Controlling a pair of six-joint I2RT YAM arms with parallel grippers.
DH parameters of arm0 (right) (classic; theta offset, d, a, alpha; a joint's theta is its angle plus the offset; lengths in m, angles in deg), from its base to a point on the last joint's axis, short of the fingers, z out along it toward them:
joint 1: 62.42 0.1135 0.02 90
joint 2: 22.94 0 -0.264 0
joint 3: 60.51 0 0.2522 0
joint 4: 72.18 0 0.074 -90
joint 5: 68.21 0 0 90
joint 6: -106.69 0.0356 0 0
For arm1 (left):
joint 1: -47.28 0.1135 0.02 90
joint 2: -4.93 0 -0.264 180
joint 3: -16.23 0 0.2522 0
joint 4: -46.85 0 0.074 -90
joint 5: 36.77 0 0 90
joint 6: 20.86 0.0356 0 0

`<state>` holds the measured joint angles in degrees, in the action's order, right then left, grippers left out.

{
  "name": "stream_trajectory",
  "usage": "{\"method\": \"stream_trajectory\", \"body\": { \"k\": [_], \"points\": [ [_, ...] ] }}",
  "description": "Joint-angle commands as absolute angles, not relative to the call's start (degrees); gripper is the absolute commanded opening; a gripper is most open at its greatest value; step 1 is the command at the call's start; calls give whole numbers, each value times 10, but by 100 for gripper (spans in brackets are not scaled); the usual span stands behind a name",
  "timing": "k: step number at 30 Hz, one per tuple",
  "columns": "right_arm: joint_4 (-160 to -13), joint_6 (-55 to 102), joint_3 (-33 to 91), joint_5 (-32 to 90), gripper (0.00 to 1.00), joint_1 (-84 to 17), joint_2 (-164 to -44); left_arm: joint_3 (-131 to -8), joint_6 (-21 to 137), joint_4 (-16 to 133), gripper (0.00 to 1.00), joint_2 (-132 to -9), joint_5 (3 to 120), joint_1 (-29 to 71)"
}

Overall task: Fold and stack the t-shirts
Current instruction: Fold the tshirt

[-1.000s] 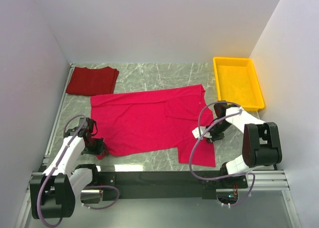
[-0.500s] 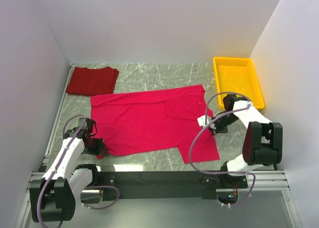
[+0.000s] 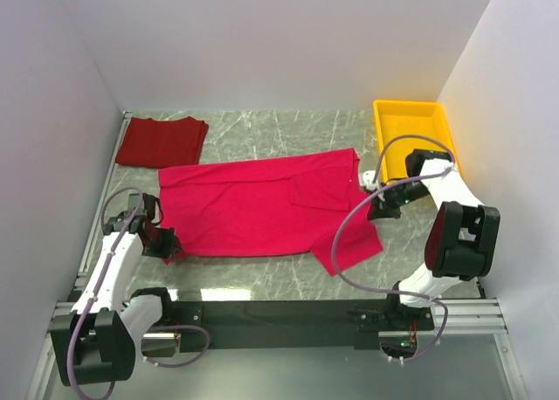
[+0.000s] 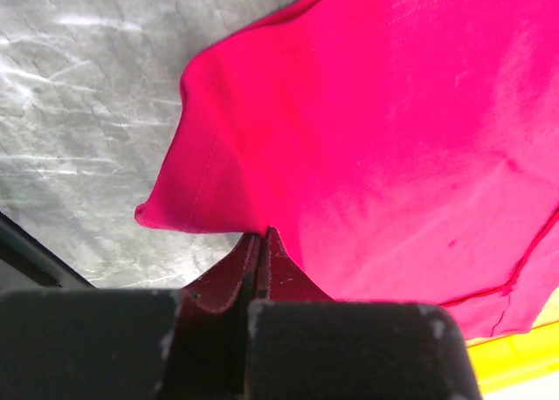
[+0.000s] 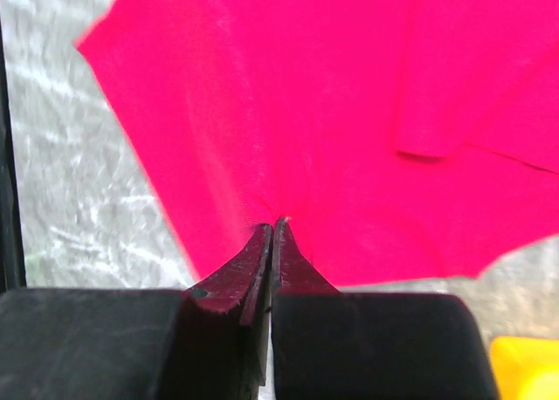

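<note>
Both pinch crimson t-shirt (image 3: 253,212): left tool (image 4: 264,234), right tool (image 5: 273,224).

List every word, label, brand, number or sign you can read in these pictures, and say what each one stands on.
No text can be read in any view.
crimson-pink t-shirt: plain cloth, no print or readable label showing.
brick red t-shirt: plain, no print showing.
yellow tray: no marking visible.
</note>
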<state>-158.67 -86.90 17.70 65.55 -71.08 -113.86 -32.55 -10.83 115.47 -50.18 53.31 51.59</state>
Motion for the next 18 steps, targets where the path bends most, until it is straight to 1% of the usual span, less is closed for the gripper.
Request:
{"method": "stream_trajectory", "body": {
  "k": [1, 7, 8, 18],
  "points": [
    [-1628, -839, 225, 727, 0, -730, -1154, -351, -84, 1157, 0, -509, 519, 534],
    [-1621, -775, 273, 766, 0, -739, -1190, -362, -65, 1128, 0, -533, 528, 550],
    [-1610, -740, 278, 769, 0, -739, -1196, -365, -62, 1124, 0, -539, 528, 551],
    [-1492, -589, 269, 756, 0, -743, -1225, -449, 0, 1061, 0, -667, 528, 552]
  ]
}}
